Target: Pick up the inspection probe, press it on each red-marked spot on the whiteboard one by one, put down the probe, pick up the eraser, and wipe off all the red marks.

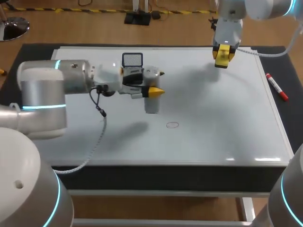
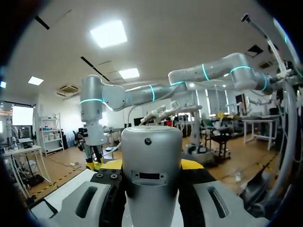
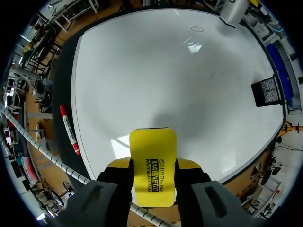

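Head view: the left claw (image 1: pixel 154 91) grips the silver probe (image 1: pixel 151 105) over the whiteboard (image 1: pixel 213 123), left of its middle. The right claw (image 1: pixel 223 60) clamps the yellow eraser (image 1: pixel 223 53) near the board's far right corner. Left wrist view: probe held fast. Right wrist view: eraser pinched above the board.

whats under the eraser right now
Only bare whiteboard, near its edge; the eraser hangs above it in the right gripper. The patch directly behind the eraser is covered.
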Controlling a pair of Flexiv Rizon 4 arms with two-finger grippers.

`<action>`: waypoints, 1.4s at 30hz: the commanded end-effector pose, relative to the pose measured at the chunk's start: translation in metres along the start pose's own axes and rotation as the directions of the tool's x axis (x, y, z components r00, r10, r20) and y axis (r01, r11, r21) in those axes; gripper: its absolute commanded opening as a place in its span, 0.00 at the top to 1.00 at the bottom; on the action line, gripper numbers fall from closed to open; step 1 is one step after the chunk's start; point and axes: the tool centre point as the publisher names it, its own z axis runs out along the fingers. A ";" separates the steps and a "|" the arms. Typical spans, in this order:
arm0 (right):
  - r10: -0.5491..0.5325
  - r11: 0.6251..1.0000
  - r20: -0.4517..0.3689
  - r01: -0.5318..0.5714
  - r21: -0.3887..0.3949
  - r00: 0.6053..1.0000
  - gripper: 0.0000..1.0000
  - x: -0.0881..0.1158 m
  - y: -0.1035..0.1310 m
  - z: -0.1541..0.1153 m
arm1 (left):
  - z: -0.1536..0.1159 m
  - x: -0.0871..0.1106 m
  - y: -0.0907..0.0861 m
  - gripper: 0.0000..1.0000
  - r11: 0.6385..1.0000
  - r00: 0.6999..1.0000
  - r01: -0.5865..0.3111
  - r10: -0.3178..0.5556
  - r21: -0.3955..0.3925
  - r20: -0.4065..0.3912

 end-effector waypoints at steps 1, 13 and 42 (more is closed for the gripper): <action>-0.002 1.000 -0.004 0.002 -0.001 1.000 1.00 0.000 -0.002 -0.001 | 0.026 -0.006 0.012 1.00 1.000 0.998 0.007 -0.006 0.023 -0.067; -0.002 1.000 -0.004 0.002 -0.001 1.000 1.00 0.000 -0.002 -0.001 | 0.055 0.006 0.032 1.00 0.998 0.989 0.059 -0.053 0.037 -0.137; -0.002 1.000 -0.004 0.002 -0.001 1.000 1.00 0.000 -0.002 -0.001 | 0.058 0.012 0.056 1.00 0.994 0.988 0.101 -0.096 0.038 -0.123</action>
